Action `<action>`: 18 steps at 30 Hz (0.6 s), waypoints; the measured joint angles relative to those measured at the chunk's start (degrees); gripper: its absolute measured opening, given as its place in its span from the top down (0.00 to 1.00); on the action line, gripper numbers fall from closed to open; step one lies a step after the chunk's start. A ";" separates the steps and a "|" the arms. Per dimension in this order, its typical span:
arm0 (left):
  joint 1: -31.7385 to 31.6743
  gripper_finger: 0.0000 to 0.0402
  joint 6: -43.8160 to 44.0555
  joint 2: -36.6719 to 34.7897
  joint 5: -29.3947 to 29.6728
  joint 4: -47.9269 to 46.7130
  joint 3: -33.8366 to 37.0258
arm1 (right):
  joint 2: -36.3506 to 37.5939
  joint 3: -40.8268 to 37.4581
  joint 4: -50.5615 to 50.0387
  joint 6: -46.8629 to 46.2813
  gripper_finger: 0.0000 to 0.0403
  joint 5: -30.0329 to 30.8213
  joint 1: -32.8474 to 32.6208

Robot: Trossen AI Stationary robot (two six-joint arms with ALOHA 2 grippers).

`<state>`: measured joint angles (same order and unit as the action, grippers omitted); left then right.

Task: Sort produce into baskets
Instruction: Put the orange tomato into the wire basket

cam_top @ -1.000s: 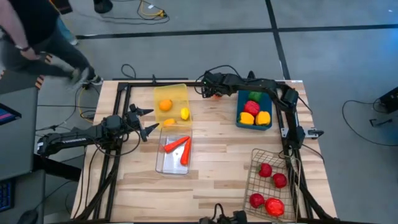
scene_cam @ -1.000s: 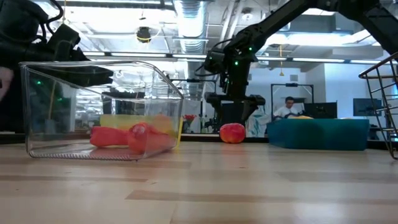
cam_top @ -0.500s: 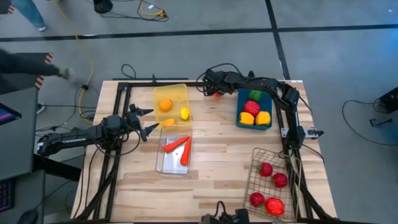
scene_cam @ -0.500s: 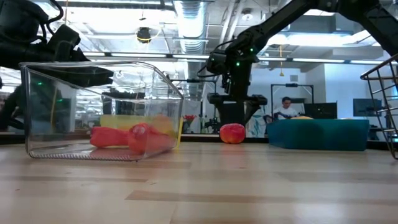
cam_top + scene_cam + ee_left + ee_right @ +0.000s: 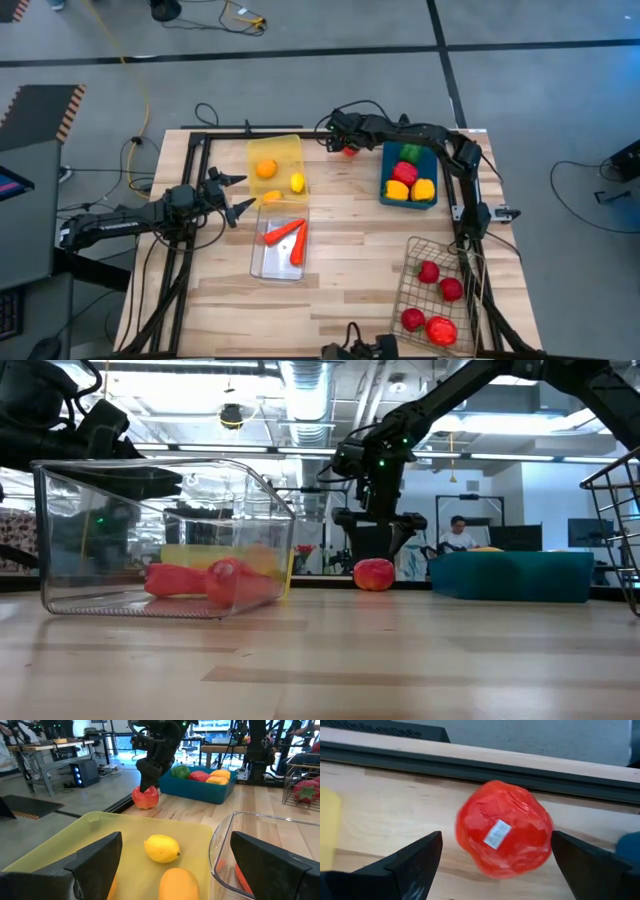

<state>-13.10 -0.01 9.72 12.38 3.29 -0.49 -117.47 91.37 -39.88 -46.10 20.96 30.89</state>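
Showing only up close — tomato's [image 5: 504, 829] white sticker [image 5: 496, 834]

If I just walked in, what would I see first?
Probably the shiny red toy tomato sitting alone at the table's far edge, with the right gripper open right over it. Next, the dark blue plastic bin beside it, holding bright peppers, and the dark wire-mesh basket of red fruit at the near right corner. The left gripper waits open by the translucent yellow bin.

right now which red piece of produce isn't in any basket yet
The red tomato on the bare table beside the blue bin, under the open right gripper. The other red pieces lie in baskets.
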 joint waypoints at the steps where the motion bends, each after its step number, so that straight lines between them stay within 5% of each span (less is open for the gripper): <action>1: 0.00 0.11 0.00 0.02 0.00 0.00 0.00 | 0.00 0.00 0.39 -0.23 0.01 -0.15 -0.03; 18: 0.00 0.11 0.00 0.01 0.02 0.02 0.00 | -0.92 0.00 1.06 0.02 0.01 -0.81 0.04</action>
<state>-13.10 -0.01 9.73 12.40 3.31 -0.49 -118.39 91.37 -38.83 -46.08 20.15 30.94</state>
